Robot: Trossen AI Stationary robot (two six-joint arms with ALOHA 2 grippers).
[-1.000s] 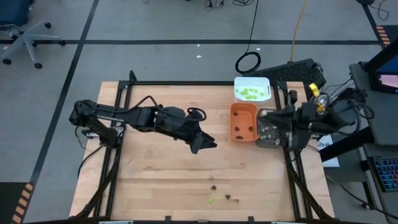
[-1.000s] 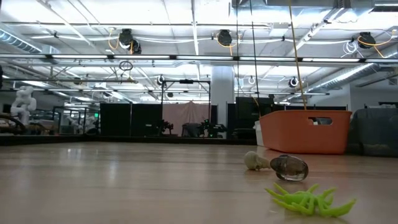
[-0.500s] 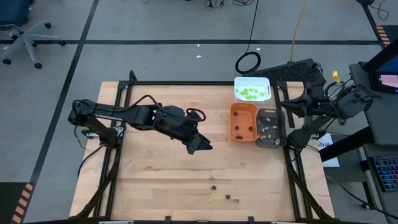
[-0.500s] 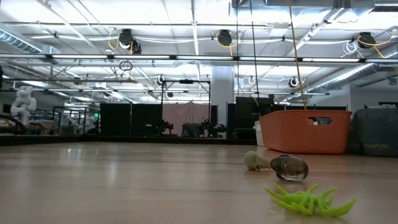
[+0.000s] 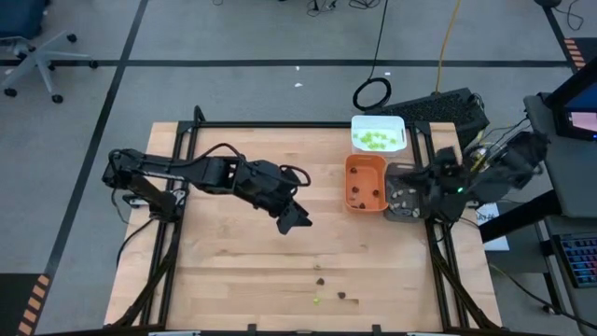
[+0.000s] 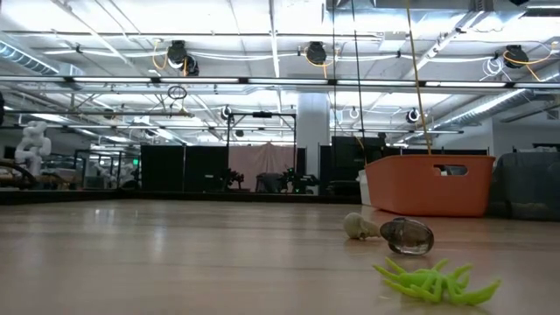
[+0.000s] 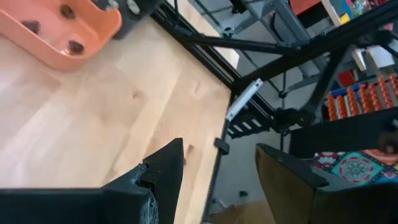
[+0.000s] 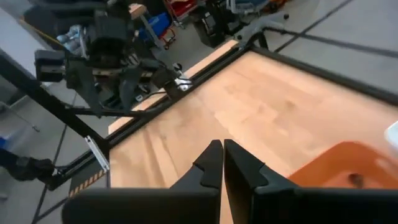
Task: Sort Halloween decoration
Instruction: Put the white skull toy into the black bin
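Left claw (image 5: 297, 221) mid-counter, jaws apart, empty. Right claw (image 5: 408, 182) over grey tray (image 5: 404, 211), pinched closed, empty. Loose pieces near front edge of counter (image 5: 224, 280): green spider (image 6: 435, 281), dark piece (image 6: 407, 235), pale piece (image 6: 357, 227). Others already in orange tray (image 5: 365, 183), white tray (image 5: 378, 124) and grey tray. Advised for next pick: descend vertically over one piece, straddle it cleanly, close gently, avoid nudging neighbours.

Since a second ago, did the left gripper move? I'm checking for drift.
Yes. The left gripper has pulled back slightly, away from the orange tray and toward its own base.
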